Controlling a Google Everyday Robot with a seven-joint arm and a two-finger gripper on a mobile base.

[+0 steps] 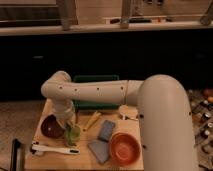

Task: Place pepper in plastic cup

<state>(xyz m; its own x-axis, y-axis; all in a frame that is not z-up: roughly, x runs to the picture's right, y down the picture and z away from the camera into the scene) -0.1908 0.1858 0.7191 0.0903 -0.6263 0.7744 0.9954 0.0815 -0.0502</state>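
The plastic cup (73,134), small and translucent light green, stands on the wooden table (80,161) just right of the dark maroon bowl (51,127). My gripper (70,124) hangs at the end of the white arm (95,92), directly over the cup and reaching down to its rim. The wrist hides what is between the fingers. I cannot make out the pepper; it is hidden or lost against the green of the cup.
An orange bowl (125,148) sits at the front right. Two blue-grey sponges (106,130) (99,151) lie mid-table, with a yellow object (92,120) beside them. A white brush (53,149) lies at the front left. A green tray (95,105) is behind.
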